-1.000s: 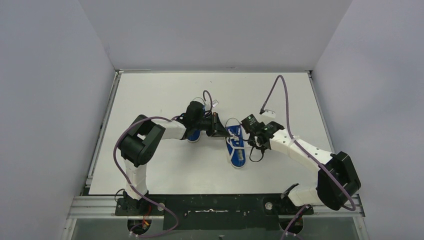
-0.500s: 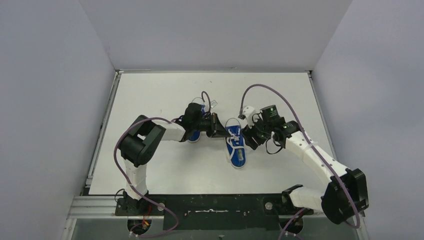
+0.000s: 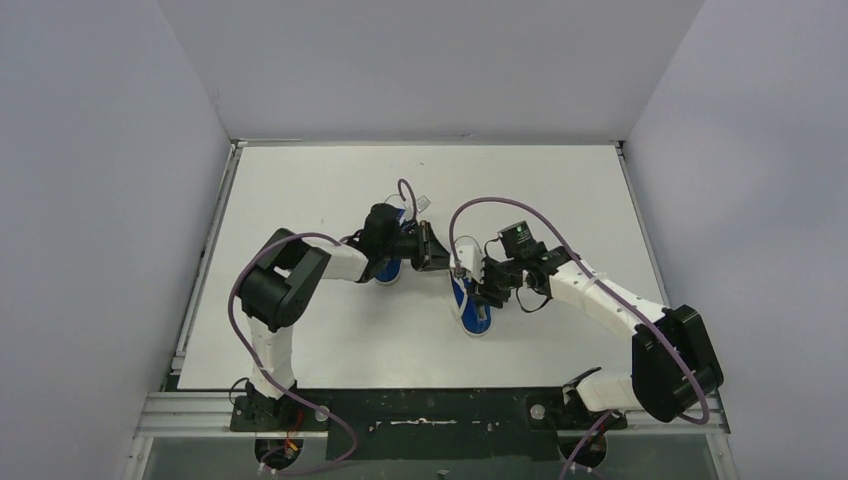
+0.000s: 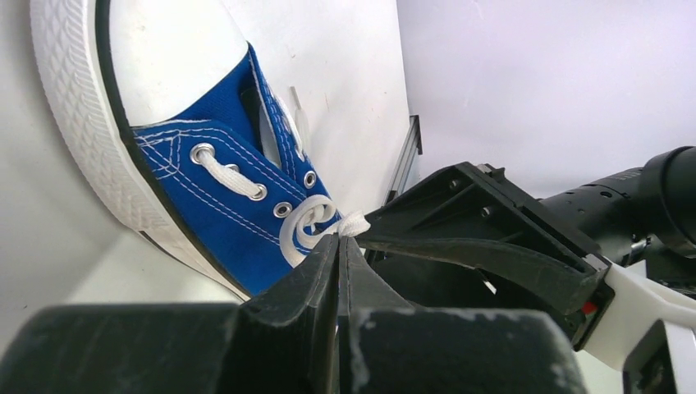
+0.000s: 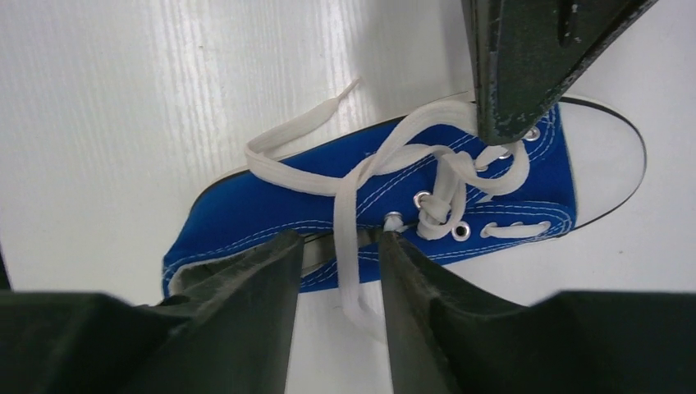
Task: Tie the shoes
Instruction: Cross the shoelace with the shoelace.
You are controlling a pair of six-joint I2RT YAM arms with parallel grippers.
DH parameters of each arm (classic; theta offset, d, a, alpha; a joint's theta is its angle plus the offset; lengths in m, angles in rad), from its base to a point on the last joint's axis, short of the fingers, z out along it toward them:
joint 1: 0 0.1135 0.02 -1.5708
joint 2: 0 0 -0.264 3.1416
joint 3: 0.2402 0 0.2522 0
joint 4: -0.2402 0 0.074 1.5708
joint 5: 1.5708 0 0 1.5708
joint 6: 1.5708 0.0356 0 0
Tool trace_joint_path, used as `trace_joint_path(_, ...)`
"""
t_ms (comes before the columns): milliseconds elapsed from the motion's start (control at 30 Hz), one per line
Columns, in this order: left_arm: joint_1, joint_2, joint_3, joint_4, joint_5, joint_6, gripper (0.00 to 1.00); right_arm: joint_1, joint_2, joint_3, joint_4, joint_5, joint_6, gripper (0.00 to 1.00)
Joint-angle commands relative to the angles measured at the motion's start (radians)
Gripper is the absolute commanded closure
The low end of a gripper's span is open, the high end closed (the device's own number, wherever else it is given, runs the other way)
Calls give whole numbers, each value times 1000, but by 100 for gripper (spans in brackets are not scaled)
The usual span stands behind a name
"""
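The left gripper [image 4: 339,246] is pinched shut on the white lace loop [image 4: 353,222] of the blue canvas sneaker [image 4: 222,222], while the right gripper [image 5: 338,242], jaws half-parted, may miss the slack strand [image 5: 349,205] if it slips.

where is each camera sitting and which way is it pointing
Top external: above and behind the bases, looking down on the table; left arm and right arm both show.
Left wrist: on the left arm, looking along its shut left claw, which pinches a lace of the blue shoe.
Right wrist: looking down past the open right claw, a strand of that lace between its fingers.
Shared: both wrist views show that shoe and the other arm's claw.
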State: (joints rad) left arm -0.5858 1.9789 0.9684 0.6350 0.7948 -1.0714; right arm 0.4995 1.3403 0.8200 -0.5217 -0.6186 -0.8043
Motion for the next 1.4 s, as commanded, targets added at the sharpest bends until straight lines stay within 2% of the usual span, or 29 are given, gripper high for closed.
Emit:
trace_joint_path(0,9,-13,2,61,37,-8,100,3,6,-37,201,11,39,65)
trace_joint_path(100,9,-32,-11,52,34,1,100,-6,-3,-55,281,61,140,78)
trace_joint_path(200,10,-41,-28,61,37,-4,100,-19,18,-22,283,101,269,100)
trace_joint_path(333,9,-64,-65,85,39,-8,100,-25,26,33,230,165,526,100)
trace_joint_path(433,5,-96,-109,81,29,21,100,-26,-18,8,215,189,671,100)
trace_joint_path(633,-46,-128,-173,72,26,103,100,-25,-22,-100,351,226,989,100)
trace_joint_path(733,-81,-125,-180,27,11,139,100,-26,-28,-135,382,292,1054,100)
trace_joint_path(833,-98,-123,-178,-21,-9,176,100,-30,-38,-142,398,301,1048,100)
trace_joint_path(900,-92,-149,-167,-108,-35,232,100,-32,-38,-128,376,293,1020,100)
trace_joint_path(933,-85,-176,-160,-174,-62,279,97,-35,-38,-125,367,290,1009,100)
trace_joint_path(1000,-73,-219,-135,-248,-86,361,85,-37,-46,-131,362,275,990,100)
trace_joint_path(1167,-45,-252,40,-518,-74,593,64,-40,-89,-154,347,268,986,100)
trace_joint_path(1300,-31,-173,188,-614,-65,623,58,-42,-108,-164,344,261,994,100)
trace_joint_path(1367,-39,-117,263,-628,-61,615,51,-43,-114,-166,347,264,1002,100)
